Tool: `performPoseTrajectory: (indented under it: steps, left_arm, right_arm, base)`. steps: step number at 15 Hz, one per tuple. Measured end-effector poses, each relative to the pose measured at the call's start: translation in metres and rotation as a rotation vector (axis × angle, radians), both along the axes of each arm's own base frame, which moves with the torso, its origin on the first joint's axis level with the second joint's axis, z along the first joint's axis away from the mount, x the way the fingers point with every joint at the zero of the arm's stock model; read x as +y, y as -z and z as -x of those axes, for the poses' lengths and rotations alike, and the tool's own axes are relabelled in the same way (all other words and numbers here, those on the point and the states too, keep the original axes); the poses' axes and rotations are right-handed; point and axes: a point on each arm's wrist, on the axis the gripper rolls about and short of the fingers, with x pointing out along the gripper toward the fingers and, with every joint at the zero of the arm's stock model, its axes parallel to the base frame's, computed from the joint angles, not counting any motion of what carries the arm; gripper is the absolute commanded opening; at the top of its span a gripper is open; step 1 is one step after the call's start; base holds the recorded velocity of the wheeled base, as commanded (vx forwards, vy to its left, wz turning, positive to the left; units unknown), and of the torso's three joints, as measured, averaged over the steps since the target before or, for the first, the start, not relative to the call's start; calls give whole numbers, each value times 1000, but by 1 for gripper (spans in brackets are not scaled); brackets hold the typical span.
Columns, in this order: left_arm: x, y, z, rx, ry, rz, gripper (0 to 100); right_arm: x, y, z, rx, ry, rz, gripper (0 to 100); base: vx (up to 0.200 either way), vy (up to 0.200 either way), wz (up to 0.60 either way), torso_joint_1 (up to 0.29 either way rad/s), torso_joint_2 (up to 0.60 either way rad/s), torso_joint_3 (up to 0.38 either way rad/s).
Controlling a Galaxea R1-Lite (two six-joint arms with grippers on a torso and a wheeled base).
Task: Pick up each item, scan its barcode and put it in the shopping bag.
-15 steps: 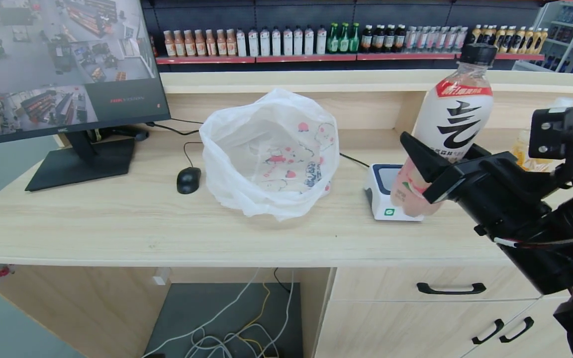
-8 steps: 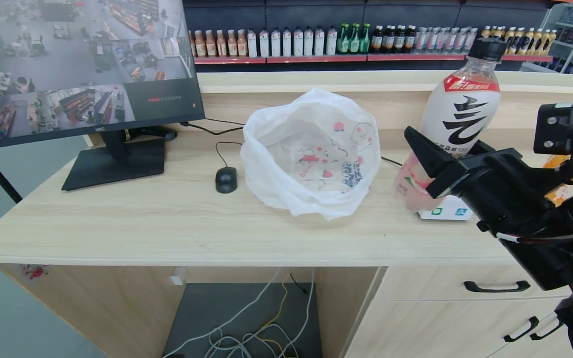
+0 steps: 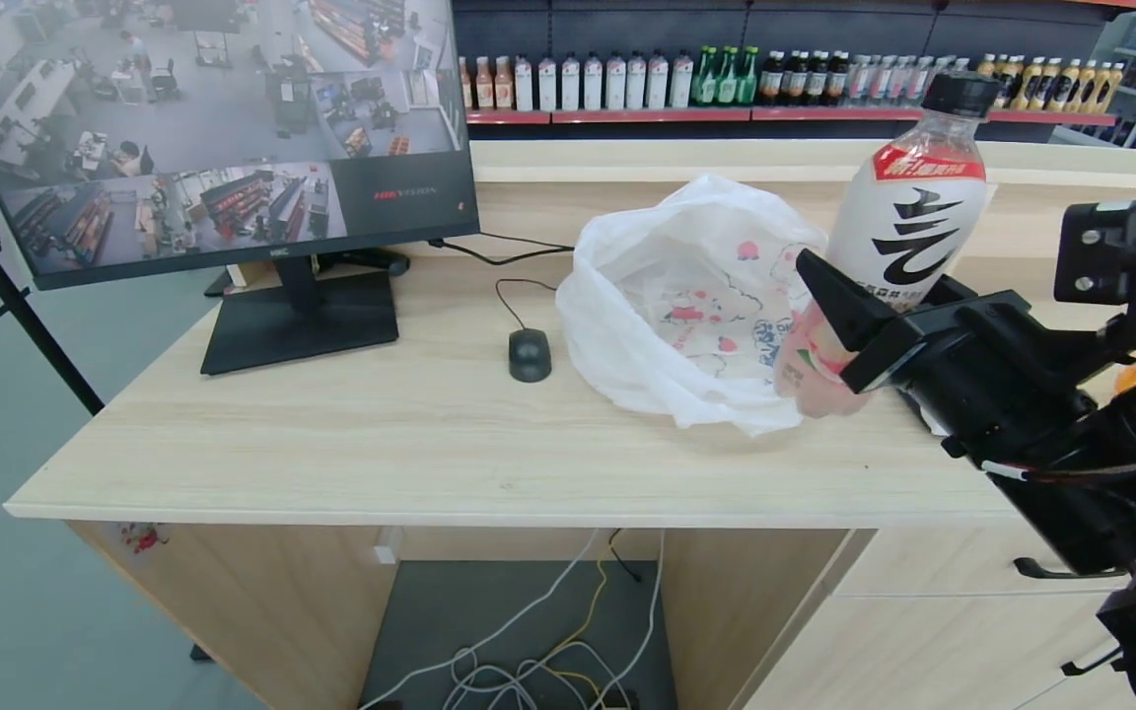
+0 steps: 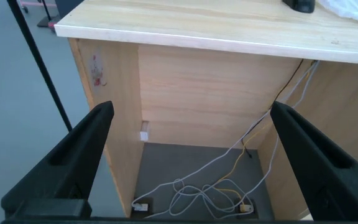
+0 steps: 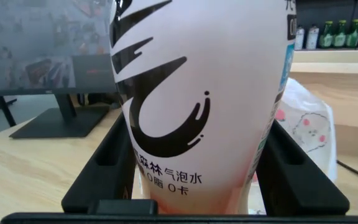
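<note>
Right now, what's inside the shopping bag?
Nothing shows inside the shopping bag but its own printed plastic. The bottle in the right gripper covers its right edge.

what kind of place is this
Most likely a convenience store checkout: shelves of bottled drinks line the back wall, a monitor on the wooden counter shows security-camera feeds, and the right tool holds a drink bottle beside a shopping bag.

A: A shop, then?
B: Yes — rows of drink bottles on a red-edged shelf behind a checkout worktop, a shopping bag on it, a monitor showing security-camera views of aisles.
</note>
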Motion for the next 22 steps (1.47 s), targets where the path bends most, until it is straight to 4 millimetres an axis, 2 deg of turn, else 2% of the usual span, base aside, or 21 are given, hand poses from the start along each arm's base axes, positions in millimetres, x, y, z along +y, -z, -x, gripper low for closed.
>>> performPoseTrajectory:
  steps: [6,11,13,17,22]
  left_arm:
    - [0,0,0,0,1,0,100]
    - [0,0,0,0,1,0,100]
    - [0,0,0,0,0,0,100]
    - [0,0,0,0,0,0,100]
    - [0,0,0,0,0,-2,100]
  right_arm:
    - [2,-14,-5,-49,5,-20,0]
    - [18,-37,-36,-13,20,21,0]
    - [25,-41,-48,-22,22,25,0]
    - [41,-30,-90,-22,38,23,0]
    - [50,-15,-148,-44,62,-3,0]
  base:
    - [0,0,0,0,0,0]
    - [0,0,0,0,0,0]
    - [0,0,0,0,0,0]
    - [0,0,0,0,0,0]
    - [0,0,0,0,0,0]
